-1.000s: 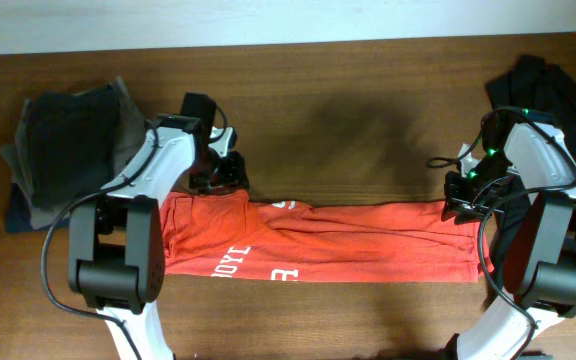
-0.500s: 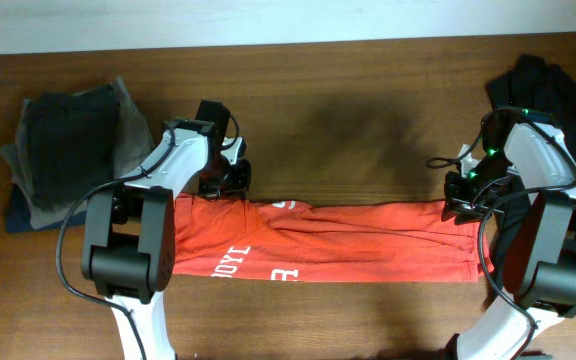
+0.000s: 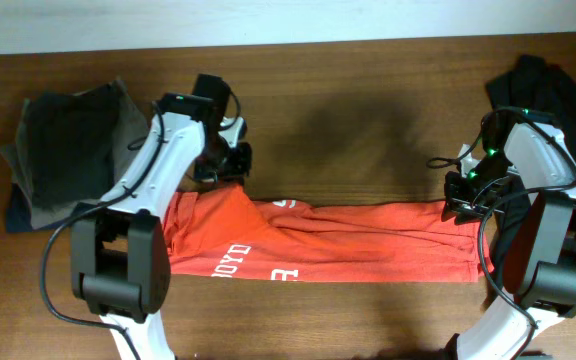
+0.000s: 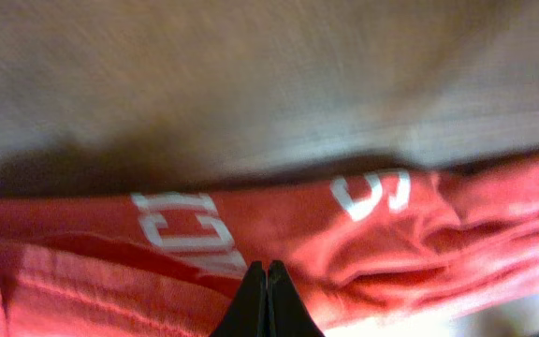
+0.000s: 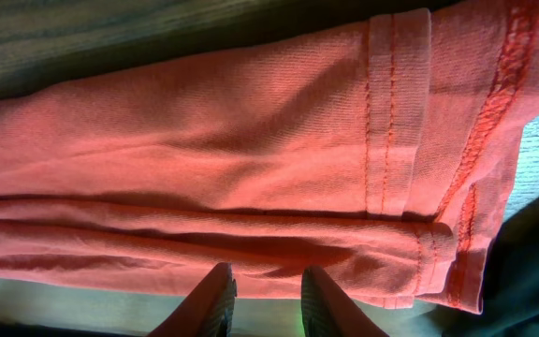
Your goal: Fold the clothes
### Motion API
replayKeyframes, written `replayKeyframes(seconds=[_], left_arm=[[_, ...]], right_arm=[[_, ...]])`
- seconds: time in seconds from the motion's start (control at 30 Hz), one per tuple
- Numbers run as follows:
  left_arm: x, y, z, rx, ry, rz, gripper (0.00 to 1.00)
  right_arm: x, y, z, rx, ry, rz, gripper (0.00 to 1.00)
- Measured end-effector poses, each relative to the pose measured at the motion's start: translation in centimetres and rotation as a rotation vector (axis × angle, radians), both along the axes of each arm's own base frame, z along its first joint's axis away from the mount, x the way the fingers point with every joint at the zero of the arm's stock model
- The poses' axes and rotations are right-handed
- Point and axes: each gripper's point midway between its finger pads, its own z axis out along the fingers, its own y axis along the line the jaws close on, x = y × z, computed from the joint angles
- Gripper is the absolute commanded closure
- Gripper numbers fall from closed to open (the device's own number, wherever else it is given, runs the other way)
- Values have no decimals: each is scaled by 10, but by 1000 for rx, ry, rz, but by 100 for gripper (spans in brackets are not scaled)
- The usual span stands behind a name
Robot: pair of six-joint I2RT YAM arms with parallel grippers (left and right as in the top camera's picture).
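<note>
The clothes in play are a red-orange T-shirt (image 3: 368, 245) with white lettering (image 3: 234, 256), lying as a long folded strip across the table. My left gripper (image 3: 226, 178) is shut on its upper left edge, which rises in a peak toward the jaws. In the left wrist view the closed tips (image 4: 267, 269) press into the orange cloth (image 4: 391, 243) below the lettering (image 4: 185, 232). My right gripper (image 3: 463, 207) rests at the shirt's right end. Its fingers (image 5: 221, 295) stand apart at the edge of the fabric (image 5: 251, 140), pinching nothing.
A pile of dark grey garments (image 3: 63, 150) lies at the far left. A black garment (image 3: 548, 85) is heaped at the back right, partly under the right arm. Bare wooden table (image 3: 368, 130) stretches behind the shirt.
The left gripper has closed on the shirt's upper left edge and drawn back and up, pulling that edge into a peak. The right arm has stayed still.
</note>
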Motion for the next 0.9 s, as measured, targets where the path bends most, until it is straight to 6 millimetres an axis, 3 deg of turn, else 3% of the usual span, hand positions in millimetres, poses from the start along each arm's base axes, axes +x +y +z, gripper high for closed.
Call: replayKeyframes(seconds=[0.17, 0.33, 0.53, 0.67, 0.73, 0.83, 0.9], left_arm=[[-50, -29, 1, 39, 124, -151, 99], [-85, -61, 3, 63, 164, -297, 99], [-107, -81, 2, 89, 165, -414, 99], [-119, -81, -9, 108, 191, -438, 95], [-112, -86, -16, 95, 152, -439, 90], [-88, -103, -20, 46, 34, -445, 65], [-76, -111, -20, 22, -19, -442, 62]], right_arm=[[0, 0, 0, 0, 2, 0, 70], [-1, 0, 0, 1, 3, 0, 71], [-1, 0, 0, 1, 3, 0, 71], [-1, 0, 0, 1, 3, 0, 71], [-1, 0, 0, 1, 4, 0, 71], [-1, 0, 0, 1, 5, 0, 71], [-2, 0, 1, 2, 8, 0, 71]])
